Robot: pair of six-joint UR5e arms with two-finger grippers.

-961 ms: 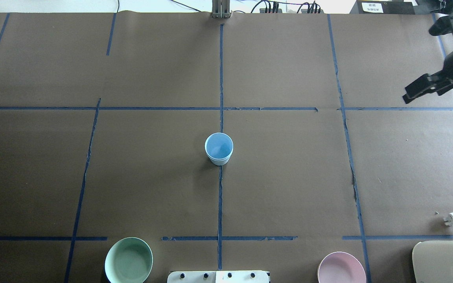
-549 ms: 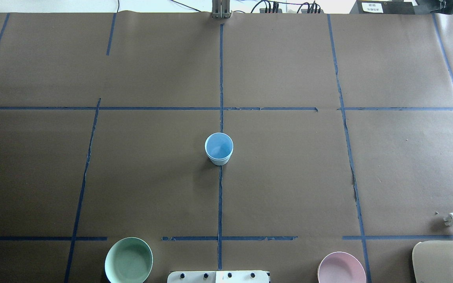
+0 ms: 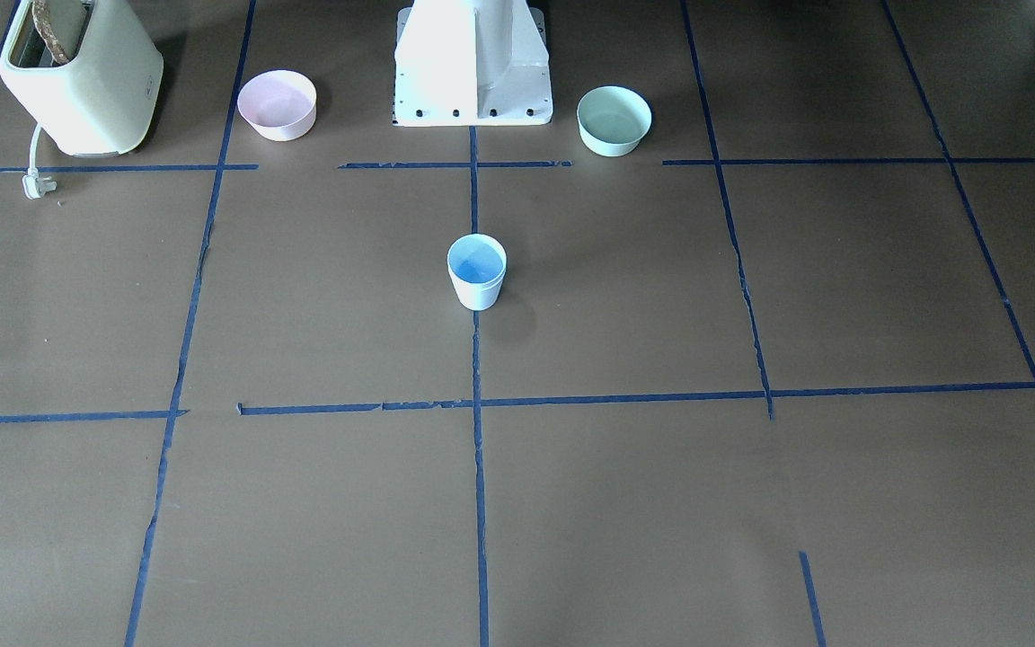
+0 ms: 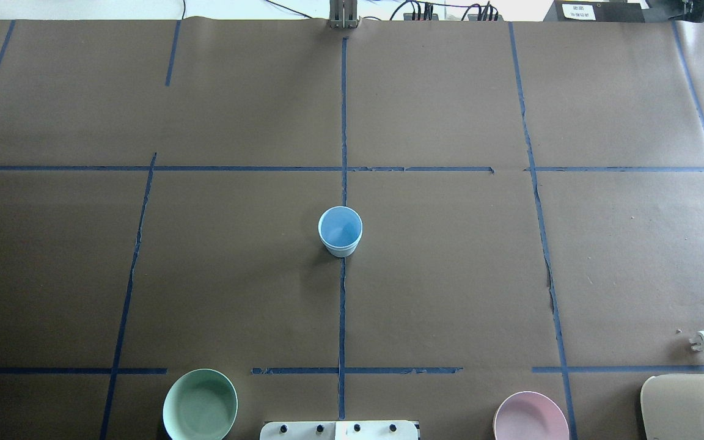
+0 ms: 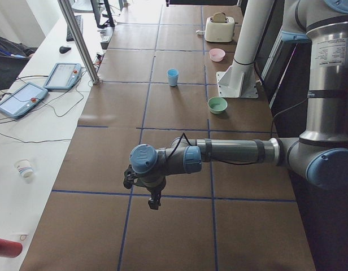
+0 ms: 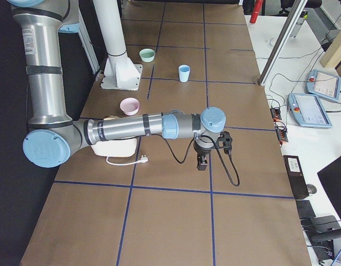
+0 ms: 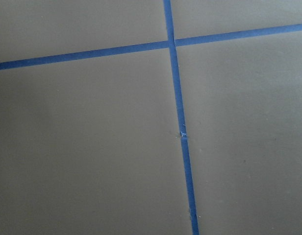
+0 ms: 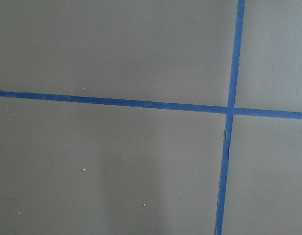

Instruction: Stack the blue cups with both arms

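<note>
One pale blue cup (image 4: 340,231) stands upright on the centre tape line in the middle of the table; it also shows in the front view (image 3: 477,271). I cannot tell whether a second cup is nested in it. My left gripper (image 5: 154,202) hangs over the table's left end, far from the cup, and shows only in the exterior left view. My right gripper (image 6: 202,164) hangs over the right end and shows only in the exterior right view. Both are open. Both wrist views show only brown paper and blue tape.
A mint-green bowl (image 4: 200,404) and a pink bowl (image 4: 530,417) sit near the robot's white pedestal (image 3: 473,63). A cream toaster (image 3: 82,76) with a white plug (image 4: 703,341) stands at the robot's right front corner.
My right gripper, at the overhead view's right edge one second ago, has moved out of that view to the right. The cup has not moved.
</note>
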